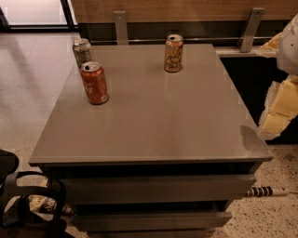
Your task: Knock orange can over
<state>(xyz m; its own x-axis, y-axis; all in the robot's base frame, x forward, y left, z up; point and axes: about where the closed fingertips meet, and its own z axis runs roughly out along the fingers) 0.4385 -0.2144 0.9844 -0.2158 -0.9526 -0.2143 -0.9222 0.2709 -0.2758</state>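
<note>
Grey matte table top (153, 121), wide, seen from above and in front. Three cans stand upright on it.

The orange can (173, 53) is pale golden with dark scribbled script and a silver top. It stands near the far edge, about mid-width, on its own.

The red-orange can (94, 82) has white lettering and sits on the left side, nearer me. The silver-grey can (82, 51) is just behind it at the far left corner. The pair sit close; whether they touch I cannot tell. The orange can is well apart from both.

My gripper (278, 110) is at the right edge of view, off the table's right side, a pale yellow and white shape against a dark gap. It is well apart from the orange can. It is spread fully open.

Below the top are two grey drawer fronts (158, 188). The floor (274, 218) is speckled. A dark bag (28, 204) with looped straps sits at lower left, and a striped object (265, 191) lies on the floor at lower right. Two metal brackets (120, 27) stand against the wood-panelled back wall (186, 9).
</note>
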